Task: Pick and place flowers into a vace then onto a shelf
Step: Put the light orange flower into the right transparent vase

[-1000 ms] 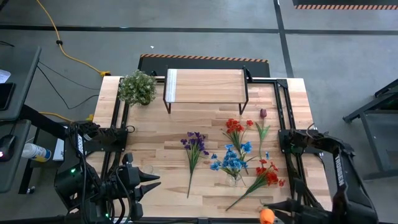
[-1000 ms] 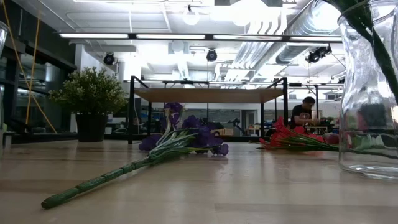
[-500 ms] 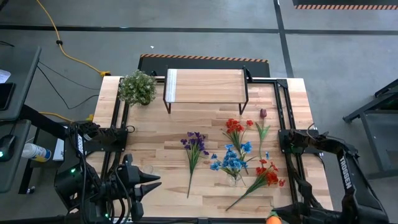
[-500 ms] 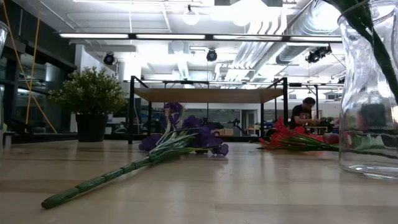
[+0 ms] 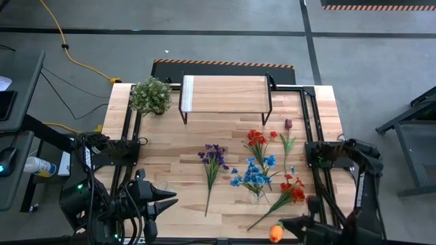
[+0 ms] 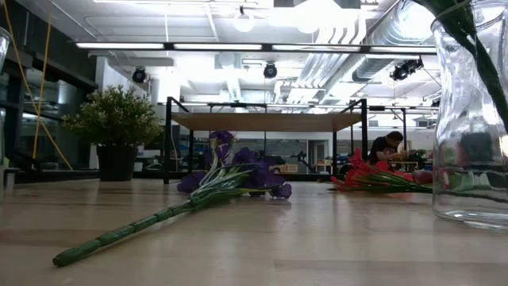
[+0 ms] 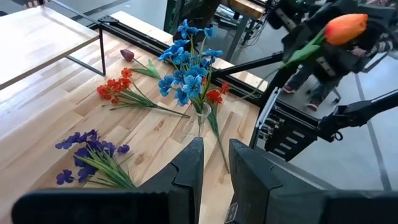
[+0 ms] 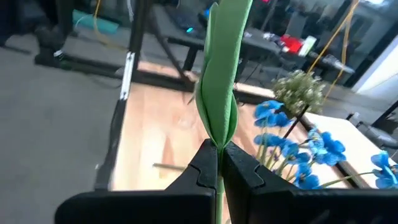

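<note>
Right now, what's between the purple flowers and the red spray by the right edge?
High view: the blue flowers, standing in the glass vase, between the purple flowers and red spray.

Bushy pale-green potted plant [image 5: 150, 96] at the far left corner of the light wooden surface [image 5: 170, 143], yellow cable [image 5: 65, 47] across the grey floor, seated person [image 6: 386, 145] far behind.

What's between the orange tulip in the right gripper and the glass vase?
The stem of a red-flowered spray. The right gripper holds the orange tulip at the table's near edge; two red-flowered sprays lie flat on the table beside the vase, which already holds blue flowers.
</note>
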Tool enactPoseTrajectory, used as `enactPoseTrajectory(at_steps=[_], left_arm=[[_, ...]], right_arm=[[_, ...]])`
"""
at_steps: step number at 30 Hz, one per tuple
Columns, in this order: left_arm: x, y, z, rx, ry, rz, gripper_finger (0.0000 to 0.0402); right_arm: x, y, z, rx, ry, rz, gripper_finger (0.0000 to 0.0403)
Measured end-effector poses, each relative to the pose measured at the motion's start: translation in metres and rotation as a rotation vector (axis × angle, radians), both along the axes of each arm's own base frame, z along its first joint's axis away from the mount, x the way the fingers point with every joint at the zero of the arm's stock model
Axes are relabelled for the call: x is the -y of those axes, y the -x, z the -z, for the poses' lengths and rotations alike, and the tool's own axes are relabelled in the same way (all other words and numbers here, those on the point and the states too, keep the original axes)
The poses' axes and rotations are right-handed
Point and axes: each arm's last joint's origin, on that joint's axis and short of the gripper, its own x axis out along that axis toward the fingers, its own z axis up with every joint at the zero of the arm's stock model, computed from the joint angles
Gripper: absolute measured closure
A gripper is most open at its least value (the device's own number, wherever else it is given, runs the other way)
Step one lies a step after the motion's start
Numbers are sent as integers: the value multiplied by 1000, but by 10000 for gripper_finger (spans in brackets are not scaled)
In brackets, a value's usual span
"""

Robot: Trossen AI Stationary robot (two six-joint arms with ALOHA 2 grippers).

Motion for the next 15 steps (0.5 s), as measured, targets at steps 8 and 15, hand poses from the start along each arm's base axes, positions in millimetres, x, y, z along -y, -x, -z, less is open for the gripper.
enactPoseTrajectory(at_steps=[8,15], left_arm=[[2,-1,-2,15,32,2,291],[2,-1,-2,15,29,4,291]], right_arm=[[31,18,14,246,-36,68,403],[60,15,22,296,-184,125,403]])
